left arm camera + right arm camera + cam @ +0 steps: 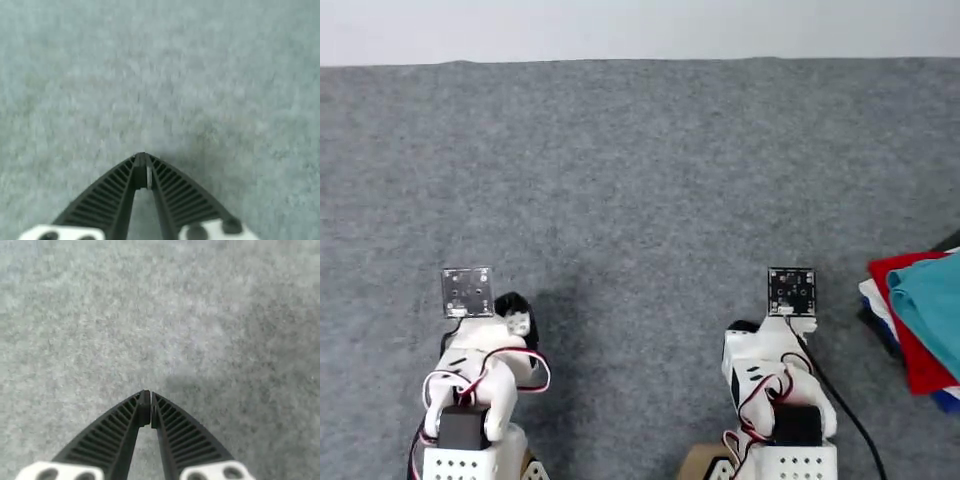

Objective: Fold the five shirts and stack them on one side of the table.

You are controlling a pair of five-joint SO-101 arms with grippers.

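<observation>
Shirts sit in one stack (918,330) at the table's (640,170) right edge, about level with the arms' wrists. The teal shirt (935,300) is on top and the red shirt (910,350) is under it, with white and blue edges showing lower down. The stack runs past the frame, so its long axis and the count cannot be told.

Both arms are tucked at the near edge. The arm nearer the right edge (775,375) has the stack just off its outer side. The other arm (480,375) is well apart from it, toward the near left corner. The wrist views do not settle which arm is left or right.

The left gripper (142,160) is clenched on nothing over bare felt. The right gripper (146,399) is likewise, tips touching. Only a black cable (840,400) lies between the nearer arm and the stack.

With the shirts piled at one side, the task looks done or nearly so.
</observation>
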